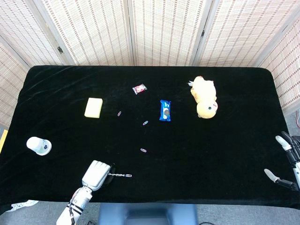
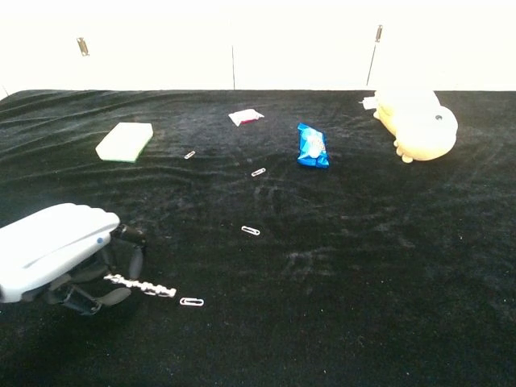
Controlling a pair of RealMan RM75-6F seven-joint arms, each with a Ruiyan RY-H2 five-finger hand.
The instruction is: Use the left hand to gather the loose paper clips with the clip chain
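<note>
Your left hand (image 2: 60, 256) pinches one end of the clip chain (image 2: 141, 285) near the front edge of the table (image 1: 61, 84); the chain runs out to the right of the hand, low over the black cloth. Its free tip lies just beside, possibly touching, the nearest paper clip (image 2: 192, 302); the chest view shows the two almost end to end, and contact cannot be confirmed.

Take the sponge (image 1: 93, 107) as your landmark. The chain and nearest clip lie well in front of it, toward you. The second clip (image 1: 143, 150) lies in front and to the right of the sponge, between the chain and the third clip (image 1: 145, 123). The fourth clip (image 1: 119, 113) sits just right of the sponge.

Step in hand: first pickup. Judged from the layout, none of the four loose clips has joined the chain.

Next move: bring the chain tip fully onto the nearest clip and check that the clip follows before you carry the chain to the second one. Keep the tip low and the motion slow; a quick sweep could push the clip across the cloth instead of catching it.

Your right hand (image 1: 288, 161) sits at the far right table edge, fingers spread, holding nothing.
</note>
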